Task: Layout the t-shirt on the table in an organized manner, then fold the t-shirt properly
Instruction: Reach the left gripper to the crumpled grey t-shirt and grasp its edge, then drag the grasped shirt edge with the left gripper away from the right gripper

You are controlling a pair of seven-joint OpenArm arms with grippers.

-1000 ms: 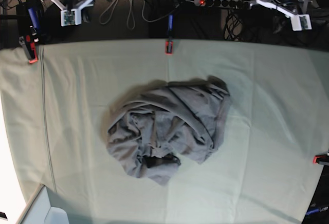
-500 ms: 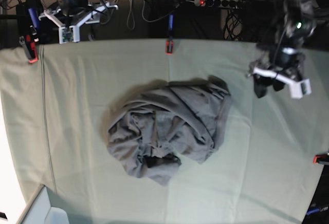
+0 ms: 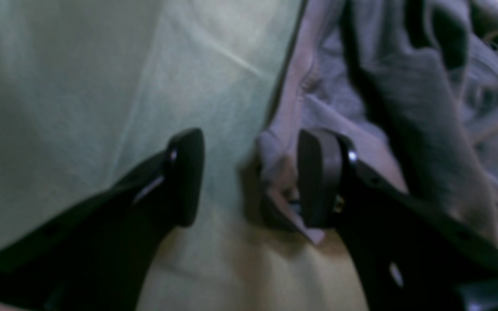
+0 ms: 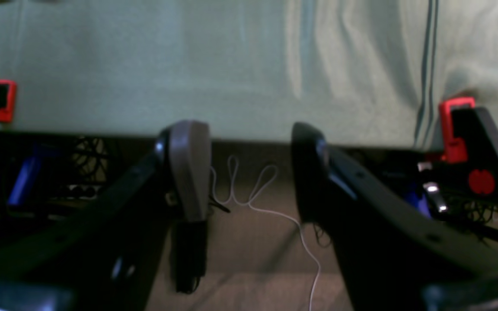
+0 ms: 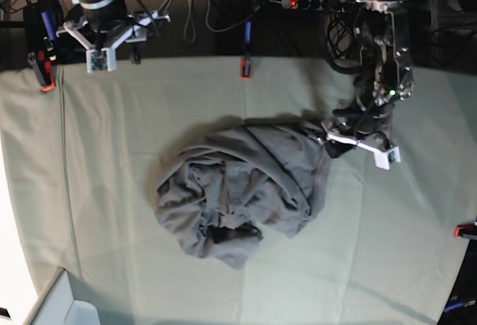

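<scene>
Two arms show in the base view. Leftmost, the right gripper (image 5: pixel 98 51) hangs beyond the far edge of the pale mint-green cloth-covered table (image 5: pixel 402 221), well apart from the crumpled plain grey cotton t-shirt (image 5: pixel 242 183) heaped near the table's middle. Its wrist view shows the jaws parted with nothing between them, a thin white cable (image 4: pixel 266 203) on the floor past the table edge, and small red-black clamps (image 4: pixel 461 134) on that edge. Rightward, the left arm reaches down over the table, and the left gripper (image 5: pixel 339 140) sits at the shirt's far right edge. Only its wrist view shows the jaws spread, one finger (image 3: pixel 186 177) over bare cloth, the other against a fold of the shirt, not pinching it.
</scene>
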